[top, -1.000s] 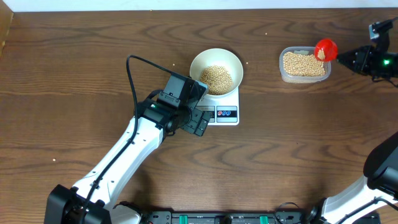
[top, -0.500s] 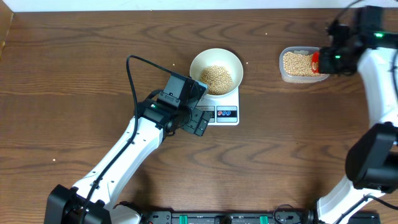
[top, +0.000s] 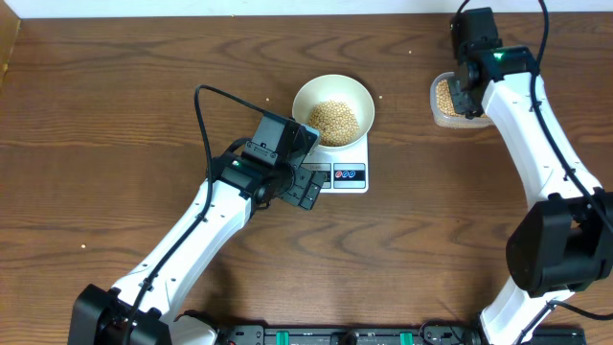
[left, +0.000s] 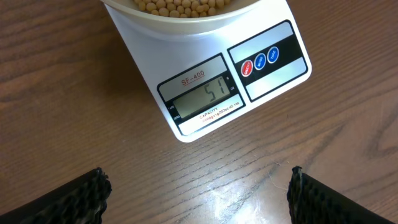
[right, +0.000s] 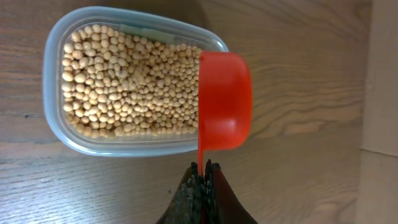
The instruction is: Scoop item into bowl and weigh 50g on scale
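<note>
The white bowl (top: 332,110) holds tan beans (top: 333,120) and stands on the white scale (top: 349,175). In the left wrist view the scale (left: 273,78) shows 51 on its display (left: 205,96), with the bowl's edge (left: 186,25) at the top. My left gripper (left: 199,193) is open and empty, low over the table just in front of the scale. My right gripper (right: 202,174) is shut on the handle of a red scoop (right: 225,99). The scoop lies on its side over the right end of the clear tub (right: 53,118) of beans (right: 124,81).
In the overhead view my right arm (top: 522,105) covers part of the clear tub (top: 441,101) at the back right, and the scoop is hidden there. A pale strip (right: 379,74), the table's edge, runs along the back, behind the tub.
My right arm has swung left from the table's right edge to above the tub, carrying the red scoop. The left arm, bowl and scale have not moved.
</note>
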{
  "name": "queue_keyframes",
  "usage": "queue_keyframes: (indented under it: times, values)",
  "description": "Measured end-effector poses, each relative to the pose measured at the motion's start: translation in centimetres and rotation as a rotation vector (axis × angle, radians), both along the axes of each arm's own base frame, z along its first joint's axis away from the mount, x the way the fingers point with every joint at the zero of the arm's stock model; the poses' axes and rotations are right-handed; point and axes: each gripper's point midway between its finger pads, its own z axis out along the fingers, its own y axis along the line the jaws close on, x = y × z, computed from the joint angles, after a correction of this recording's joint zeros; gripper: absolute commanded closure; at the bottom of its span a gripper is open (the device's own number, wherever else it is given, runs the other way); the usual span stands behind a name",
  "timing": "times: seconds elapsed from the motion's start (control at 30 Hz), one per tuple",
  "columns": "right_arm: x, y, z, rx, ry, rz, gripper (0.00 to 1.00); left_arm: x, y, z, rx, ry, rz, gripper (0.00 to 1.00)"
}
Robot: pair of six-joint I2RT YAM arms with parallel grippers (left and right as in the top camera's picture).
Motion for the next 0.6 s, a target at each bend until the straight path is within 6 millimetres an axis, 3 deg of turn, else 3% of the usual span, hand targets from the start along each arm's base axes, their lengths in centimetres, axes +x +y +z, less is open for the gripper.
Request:
queue_keyframes:
  times: [0.2, 0.3, 0.5, 0.6]
  values:
    - [0.4, 2.3, -0.1, 0.123, 0.001, 0.057, 0.99, 0.0, 0.0, 0.0, 0.0, 0.0, 0.0, 0.07]
    - [1.0, 4.1, 1.2, 0.238, -0.012, 0.111, 0.99, 0.0, 0.0, 0.0, 0.0, 0.0, 0.0, 0.07]
    - [3.0, 8.7, 7.2, 0.506, -0.145, 0.262, 0.99, 0.0, 0.0, 0.0, 0.0, 0.0, 0.0, 0.07]
    - [2.9, 12.2, 9.9, 0.661, -0.19, 0.391, 0.99, 0.0, 0.0, 0.0, 0.0, 0.0, 0.0, 0.07]
